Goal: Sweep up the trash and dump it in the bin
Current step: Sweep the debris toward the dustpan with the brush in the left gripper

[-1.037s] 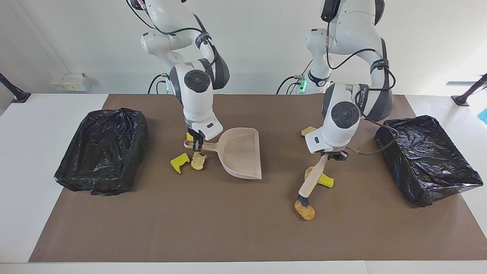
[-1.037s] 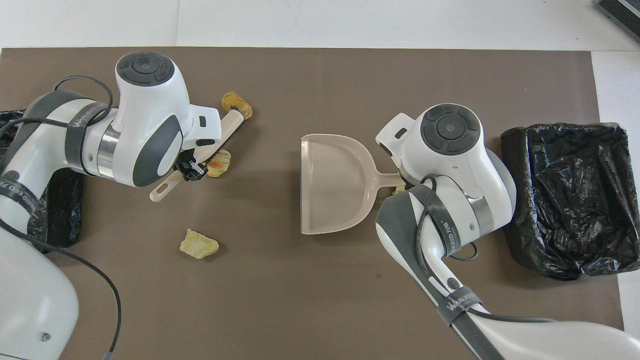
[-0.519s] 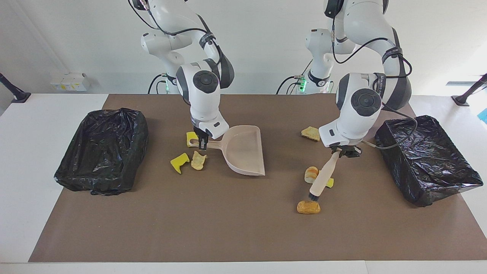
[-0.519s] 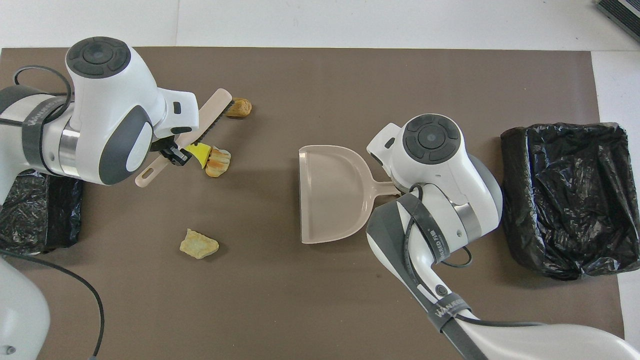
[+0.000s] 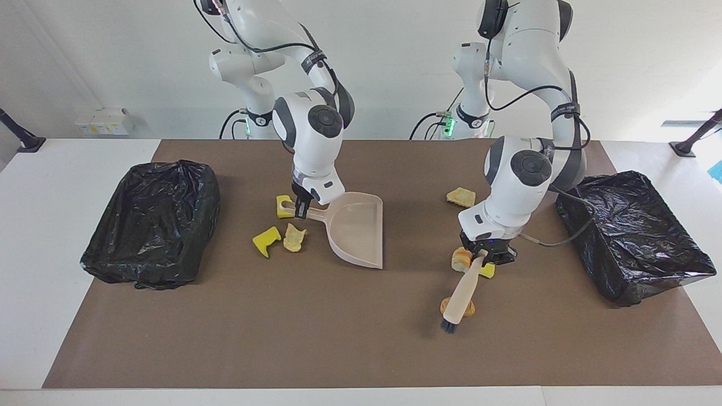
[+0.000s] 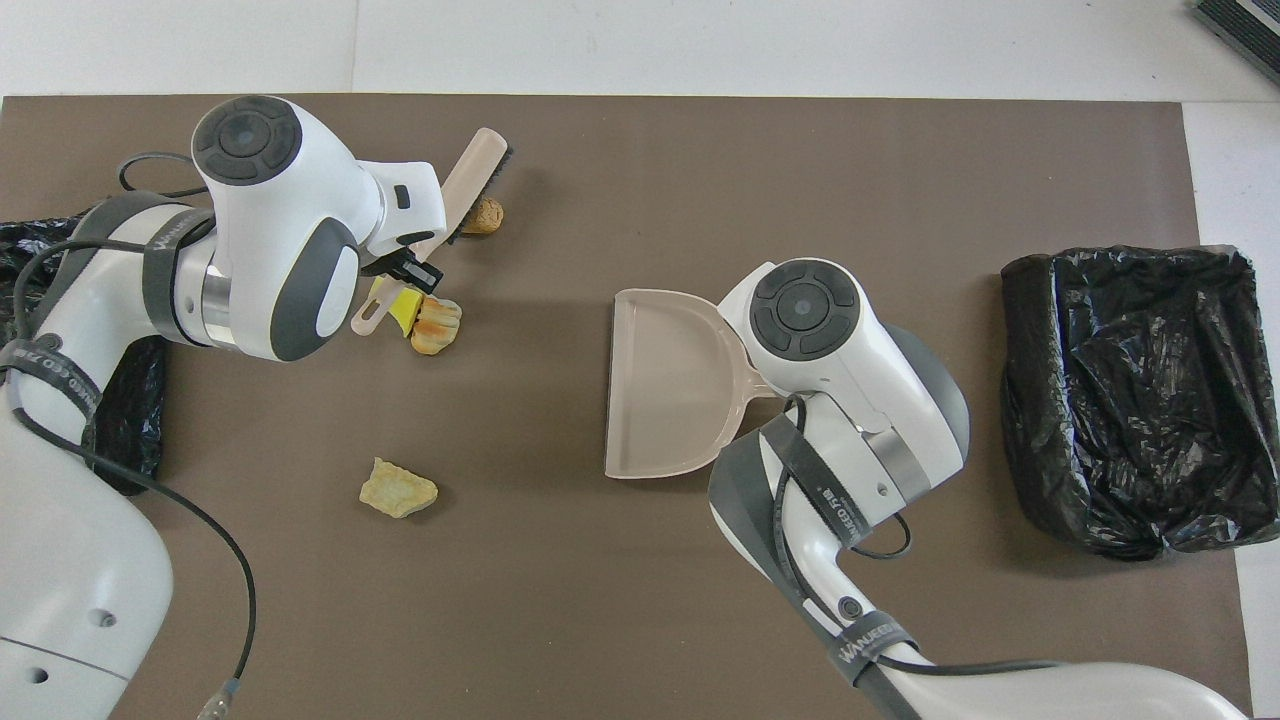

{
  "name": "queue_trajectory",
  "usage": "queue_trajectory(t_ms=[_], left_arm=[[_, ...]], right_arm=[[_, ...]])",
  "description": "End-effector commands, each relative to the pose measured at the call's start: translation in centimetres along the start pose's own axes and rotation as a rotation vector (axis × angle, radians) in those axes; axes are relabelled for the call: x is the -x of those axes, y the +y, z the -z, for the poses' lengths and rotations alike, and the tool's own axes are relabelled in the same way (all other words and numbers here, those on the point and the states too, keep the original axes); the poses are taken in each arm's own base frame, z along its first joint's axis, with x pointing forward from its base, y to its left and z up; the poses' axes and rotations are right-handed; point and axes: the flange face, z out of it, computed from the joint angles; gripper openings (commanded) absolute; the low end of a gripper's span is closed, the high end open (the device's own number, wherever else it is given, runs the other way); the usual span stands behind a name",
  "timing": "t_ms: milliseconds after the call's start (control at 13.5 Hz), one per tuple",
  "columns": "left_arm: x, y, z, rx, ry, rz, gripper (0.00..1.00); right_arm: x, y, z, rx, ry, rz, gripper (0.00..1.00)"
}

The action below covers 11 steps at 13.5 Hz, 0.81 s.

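My right gripper (image 5: pixel 300 206) is shut on the handle of the beige dustpan (image 5: pixel 356 228), whose mouth faces the left arm's end of the table. Three scraps of trash lie by that handle: two yellow (image 5: pixel 284 204) (image 5: pixel 266 240) and one tan (image 5: pixel 294 237). My left gripper (image 5: pixel 483 255) is shut on the beige brush (image 5: pixel 463 292). The brush's black bristles (image 5: pixel 448 325) sit beside a tan-orange scrap (image 5: pixel 468 308). A bread-like scrap (image 5: pixel 461 257) and a yellow one (image 5: pixel 488 271) lie under that gripper. Another tan scrap (image 5: pixel 461 197) lies nearer to the robots. The bin (image 5: pixel 620 282) is lined in black.
A second black-lined bin (image 5: pixel 113 248) stands at the right arm's end of the brown mat (image 5: pixel 316 338). In the overhead view the right wrist hides the dustpan (image 6: pixel 665 400) handle and the scraps by it. White table shows around the mat.
The left arm moved the brush across and turned it a little, and its bristles now lie beside the tan-orange scrap. The right arm turned the dustpan slightly.
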Motion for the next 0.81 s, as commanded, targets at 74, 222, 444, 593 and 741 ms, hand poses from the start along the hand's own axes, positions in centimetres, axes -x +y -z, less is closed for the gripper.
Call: queue_trajectory(t_ms=[74,222,444,593,741], left_arm=[[2.8,-2.4,-0.1,0.044,-0.167,0.057,0.0],[4.2,-2.5,0.0,0.037,-0.265,0.043,0.0],[7.1,-2.4,2.1,0.022,-0.422,-0.053,0.0],[9.0,-2.2,4.0,0.009,-0.492,-0.104,0.0],[9.0,-2.0,5.2,-0.012,-0.475,-0.12,0.0]], right_arm=[[0.0,-0.3,-0.6,0.02,0.003,-0.025,0.0],[0.1,0.0,-0.9,0.017,0.028,-0.027,0.0],[0.0,-0.1,-1.6,0.012,0.055,-0.021,0.0],[-0.4,-0.2,-2.1,0.021,0.067,-0.019,0.0],[-0.4,-0.1,-2.3,0.02,0.072,-0.019,0.0]])
